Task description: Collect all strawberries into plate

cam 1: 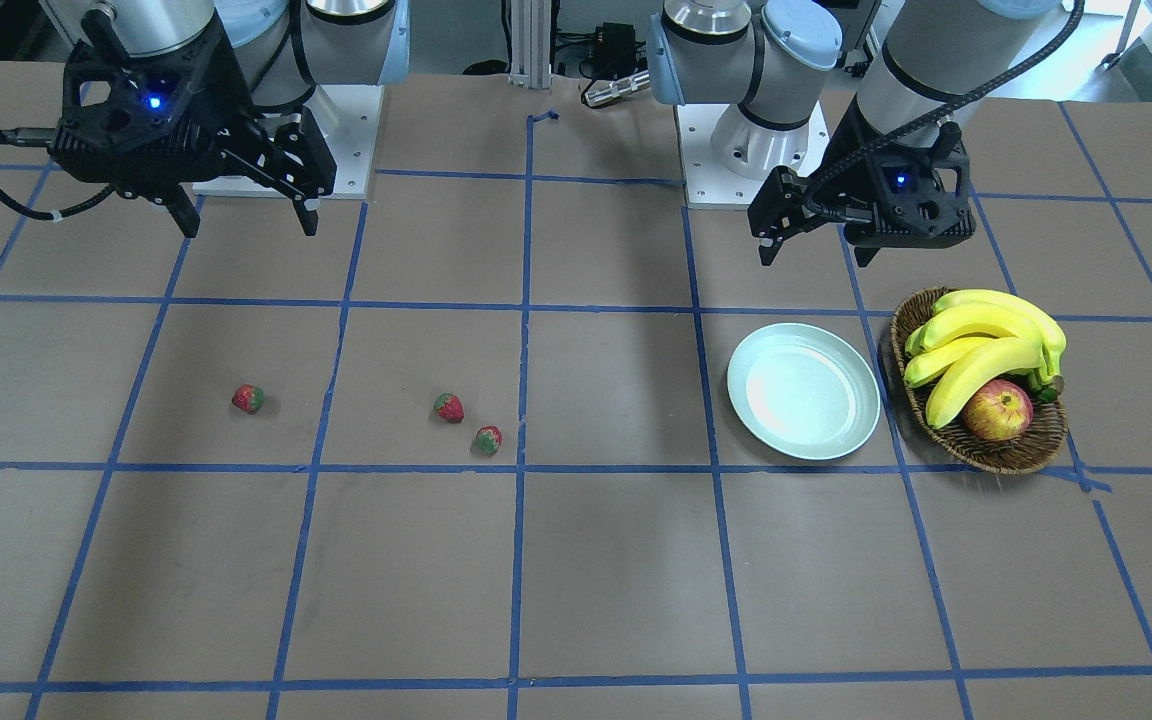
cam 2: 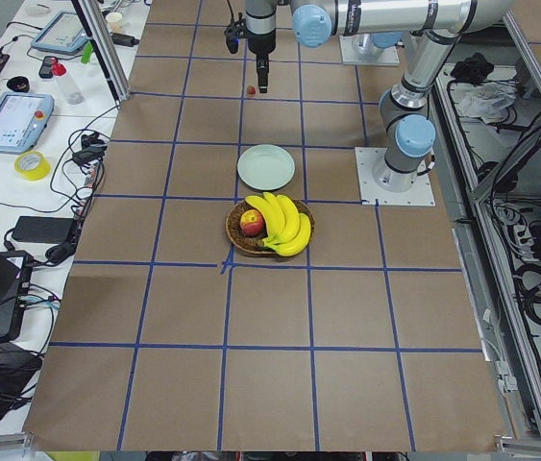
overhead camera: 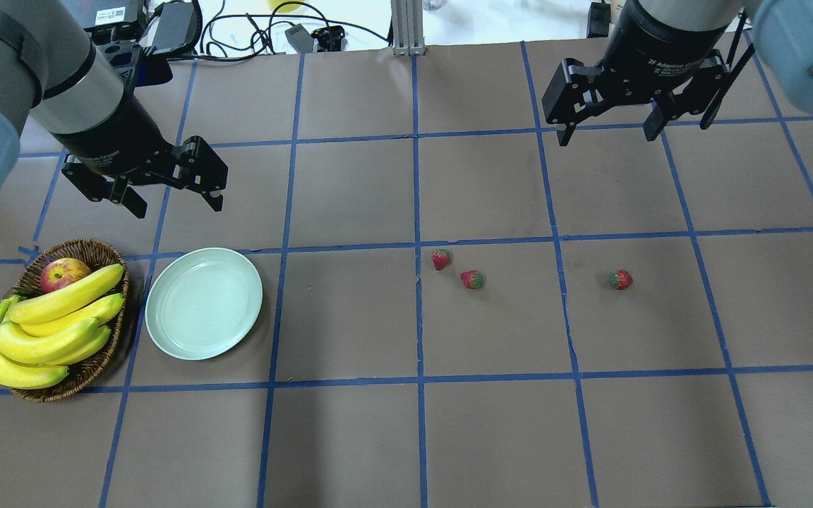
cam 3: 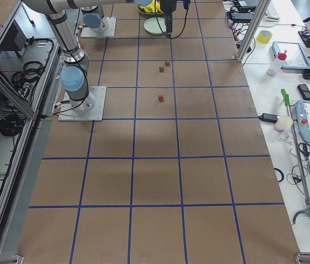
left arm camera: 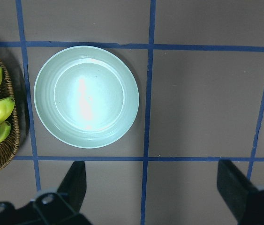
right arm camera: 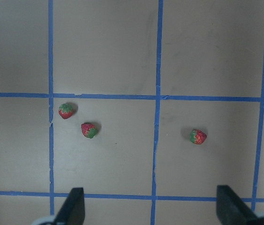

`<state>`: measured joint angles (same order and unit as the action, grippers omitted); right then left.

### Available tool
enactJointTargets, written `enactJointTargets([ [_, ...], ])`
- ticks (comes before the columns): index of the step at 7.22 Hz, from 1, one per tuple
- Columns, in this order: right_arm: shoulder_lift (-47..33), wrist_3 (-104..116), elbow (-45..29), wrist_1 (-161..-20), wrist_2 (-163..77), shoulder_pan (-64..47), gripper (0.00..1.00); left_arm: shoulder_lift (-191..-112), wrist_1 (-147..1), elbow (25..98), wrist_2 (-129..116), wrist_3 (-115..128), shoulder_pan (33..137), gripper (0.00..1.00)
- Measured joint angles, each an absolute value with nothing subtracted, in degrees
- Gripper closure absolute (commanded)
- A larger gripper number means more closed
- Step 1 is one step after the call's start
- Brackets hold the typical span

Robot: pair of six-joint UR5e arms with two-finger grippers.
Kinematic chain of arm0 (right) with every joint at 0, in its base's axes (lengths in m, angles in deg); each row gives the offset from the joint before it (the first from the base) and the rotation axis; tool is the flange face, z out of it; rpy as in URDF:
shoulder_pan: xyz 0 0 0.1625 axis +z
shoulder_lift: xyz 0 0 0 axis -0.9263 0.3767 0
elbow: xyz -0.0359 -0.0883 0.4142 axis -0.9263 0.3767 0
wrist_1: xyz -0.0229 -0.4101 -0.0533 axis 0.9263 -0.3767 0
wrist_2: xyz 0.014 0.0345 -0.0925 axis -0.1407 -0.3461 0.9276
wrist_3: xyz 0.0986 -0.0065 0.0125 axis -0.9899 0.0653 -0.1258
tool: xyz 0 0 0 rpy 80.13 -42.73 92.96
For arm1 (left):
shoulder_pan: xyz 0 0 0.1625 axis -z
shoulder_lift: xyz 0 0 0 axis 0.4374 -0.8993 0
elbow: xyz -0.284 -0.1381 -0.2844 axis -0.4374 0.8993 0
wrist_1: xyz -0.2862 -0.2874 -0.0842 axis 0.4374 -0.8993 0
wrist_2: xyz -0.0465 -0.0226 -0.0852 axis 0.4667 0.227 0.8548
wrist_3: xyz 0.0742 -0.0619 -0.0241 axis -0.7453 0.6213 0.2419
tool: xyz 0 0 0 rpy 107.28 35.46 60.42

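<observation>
Three strawberries lie on the brown table: two close together [overhead camera: 440,259] [overhead camera: 472,279] near the middle, and one apart [overhead camera: 620,279] to the right. The right wrist view shows all three [right arm camera: 66,110] [right arm camera: 89,130] [right arm camera: 198,136]. The pale mint plate [overhead camera: 204,303] is empty at the left, beside the basket, and shows in the left wrist view [left arm camera: 86,96]. My left gripper [overhead camera: 178,209] is open and empty, high above the table just behind the plate. My right gripper [overhead camera: 606,137] is open and empty, high above the table behind the strawberries.
A brown wicker basket [overhead camera: 89,248] holding bananas [overhead camera: 46,324] and a red-yellow apple [overhead camera: 63,274] stands left of the plate. Blue tape lines grid the table. Cables and devices lie beyond the far edge.
</observation>
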<state>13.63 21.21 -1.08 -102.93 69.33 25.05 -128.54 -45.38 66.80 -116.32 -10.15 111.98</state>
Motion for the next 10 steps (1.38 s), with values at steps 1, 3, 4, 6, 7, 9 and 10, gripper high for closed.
enactJointTargets([
  [1, 13.60, 21.27, -0.92, -102.85, 69.40, 24.93, 0.00, -128.56, -45.38, 66.80, -116.30, -10.15, 111.98, 0.00],
  [3, 13.13, 21.19, -0.88, -102.30, 69.40, 24.91, 0.00, -128.57, -45.34, 66.75, -116.29, -10.15, 111.98, 0.00],
  [4, 12.72, 21.12, -0.98, -102.12, 69.43, 24.97, 0.00, -128.58, -45.36, 66.73, -116.29, -10.15, 111.98, 0.00],
  [6, 11.95, 20.97, -1.07, -102.41, 69.60, 25.08, 0.00, -128.58, -45.37, 66.72, -116.29, -10.15, 111.98, 0.00],
  [7, 11.46, 20.65, -1.09, -102.69, 69.57, 25.15, 0.00, -128.61, -45.38, 66.76, -116.29, -10.15, 111.98, 0.00],
  [9, 10.69, 20.43, -1.08, -102.97, 69.41, 25.28, 0.00, -128.65, -45.36, 66.79, -116.29, -10.15, 111.98, 0.00],
  [10, 9.76, 20.39, -0.86, -103.30, 69.33, 25.41, 0.00, -128.66, -45.32, 66.79, -116.27, -10.15, 111.99, 0.00],
])
